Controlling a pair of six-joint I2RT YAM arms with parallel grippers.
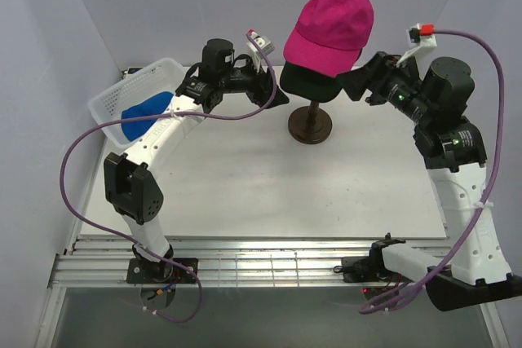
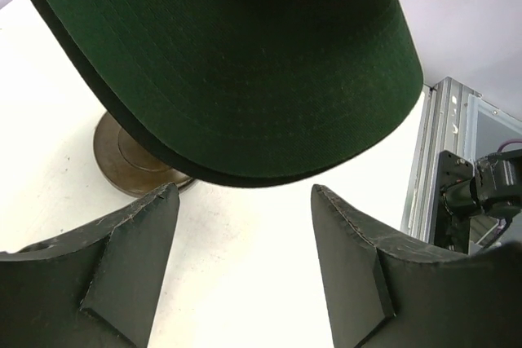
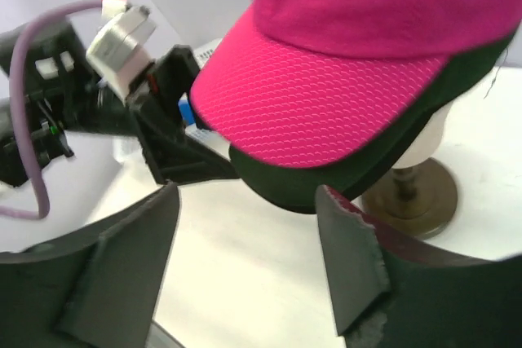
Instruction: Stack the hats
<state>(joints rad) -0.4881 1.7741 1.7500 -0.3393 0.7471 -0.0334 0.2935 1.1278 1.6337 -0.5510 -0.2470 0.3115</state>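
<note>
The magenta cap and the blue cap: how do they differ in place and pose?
The magenta cap tops the stack on the stand, over a dark green cap; the blue cap lies in the white mesh basket. The magenta cap sits high with a rounded crown; the blue cap lies low, partly hidden by the left arm. Both show no logo.

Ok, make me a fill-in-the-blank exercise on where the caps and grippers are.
The cap on top of the dark green cap is coloured ____.
The blue cap lies in the white ____.
The left gripper and right gripper are both ____.
Missing: magenta; basket; open.
</note>
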